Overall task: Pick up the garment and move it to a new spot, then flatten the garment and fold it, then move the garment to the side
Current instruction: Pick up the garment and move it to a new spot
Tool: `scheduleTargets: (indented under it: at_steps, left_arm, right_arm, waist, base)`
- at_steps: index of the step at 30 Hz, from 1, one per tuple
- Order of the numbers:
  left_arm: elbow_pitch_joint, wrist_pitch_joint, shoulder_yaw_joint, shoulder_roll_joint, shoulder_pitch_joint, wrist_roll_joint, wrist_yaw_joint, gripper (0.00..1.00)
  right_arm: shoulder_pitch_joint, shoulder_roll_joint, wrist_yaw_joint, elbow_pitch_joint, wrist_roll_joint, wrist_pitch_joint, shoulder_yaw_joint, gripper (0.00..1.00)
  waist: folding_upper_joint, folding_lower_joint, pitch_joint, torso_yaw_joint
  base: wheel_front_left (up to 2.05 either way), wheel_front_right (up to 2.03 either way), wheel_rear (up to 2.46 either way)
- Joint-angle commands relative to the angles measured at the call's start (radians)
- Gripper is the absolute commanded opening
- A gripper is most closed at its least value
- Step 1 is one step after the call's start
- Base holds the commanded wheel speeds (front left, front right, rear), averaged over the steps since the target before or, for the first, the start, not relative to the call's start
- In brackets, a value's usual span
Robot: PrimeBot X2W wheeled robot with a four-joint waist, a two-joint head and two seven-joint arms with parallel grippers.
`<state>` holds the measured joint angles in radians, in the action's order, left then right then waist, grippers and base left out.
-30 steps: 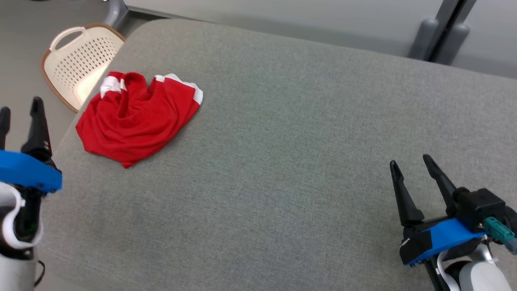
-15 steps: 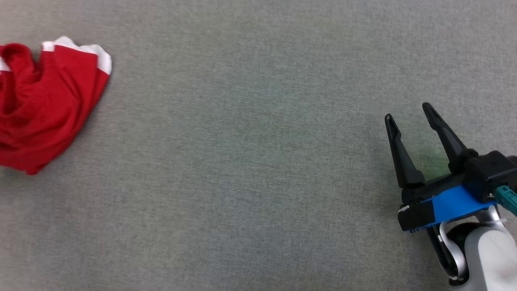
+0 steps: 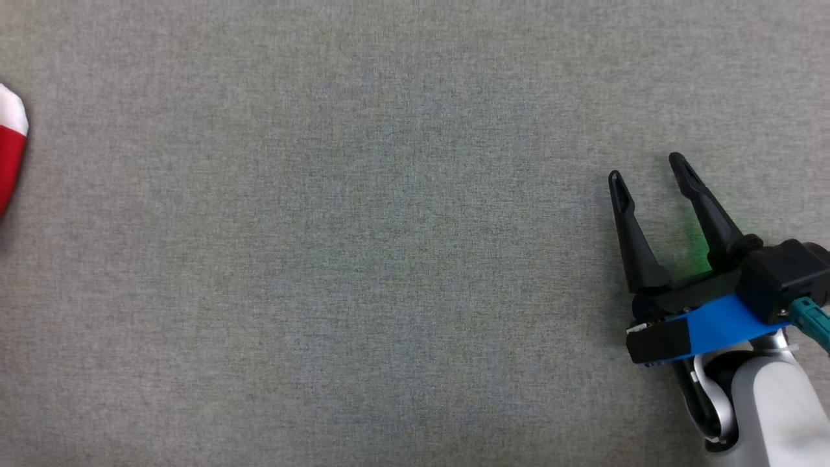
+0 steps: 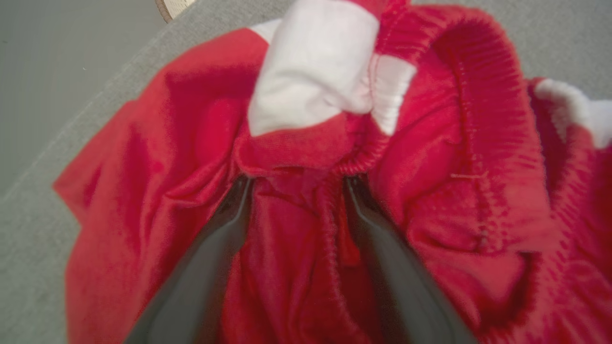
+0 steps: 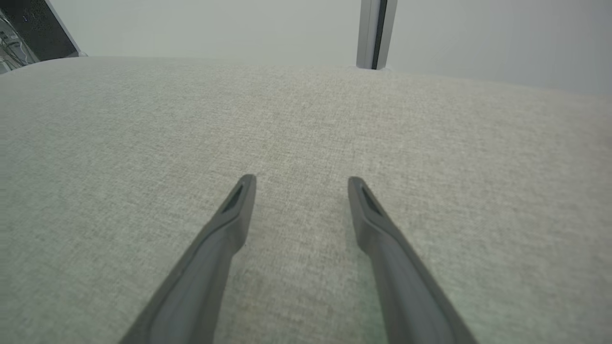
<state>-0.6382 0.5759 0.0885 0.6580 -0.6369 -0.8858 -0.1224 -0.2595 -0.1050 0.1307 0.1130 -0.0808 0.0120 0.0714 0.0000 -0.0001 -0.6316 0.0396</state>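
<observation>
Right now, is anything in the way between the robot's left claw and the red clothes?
No, nothing visible. The left gripper is open, its dark fingers sunk into the crumpled red-and-white fabric garment, with a fold of cloth between them.

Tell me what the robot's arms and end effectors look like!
The right end effector has two long, black, pointy fingers with a little slot near each tip. Behind them sit a bright blue plate, a black block and a teal plug. The forearm is pale grey. The left end effector has the same dark fingers.
</observation>
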Motion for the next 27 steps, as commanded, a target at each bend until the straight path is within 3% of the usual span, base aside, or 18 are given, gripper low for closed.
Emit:
scheduleTargets:
  at_steps: [1, 2, 8, 17, 27]
  left_arm:
    - [-0.04, 0.033, -0.039, -0.065, 0.042, 0.0, 0.009, 0.3]
    - [-0.043, 0.042, -0.041, -0.068, 0.05, -0.007, 0.017, 0.0]
    - [-0.008, -0.001, -0.033, -0.026, 0.06, 0.0, 0.072, 0.0]
    - [0.194, -0.042, -0.086, 0.045, -0.005, 0.076, 0.126, 0.0]
    - [0.523, 0.046, -0.229, -0.018, -0.11, 0.118, 0.146, 0.0]
  right_arm:
    - [-0.014, 0.002, 0.0, -0.005, -0.002, 0.006, 0.002, 1.0]
    - [-0.015, 0.004, 0.0, -0.011, -0.007, 0.009, 0.007, 1.0]
    - [0.004, 0.008, 0.0, -0.06, -0.02, 0.031, 0.017, 1.0]
    - [0.07, 0.028, 0.0, -0.143, -0.055, 0.063, 0.033, 1.0]
    - [0.139, 0.043, 0.0, -0.176, -0.08, 0.072, 0.026, 1.0]
  waist:
    - [0.0, 0.0001, 0.017, -0.002]
    - [0.0, 0.0001, 0.028, -0.003]
    - [0.0, 0.0001, 0.141, 0.002]
    - [0.0, 0.0001, 0.36, 0.001]
    - [0.0, 0.0001, 0.516, -0.074]
  base:
    - [0.0, 0.0, 0.0]
    - [0.0, 0.0, 0.0]
    - [0.0, 0.0, 0.0]
    - [0.0, 0.0, 0.0]
    - [0.0, 0.0, 0.0]
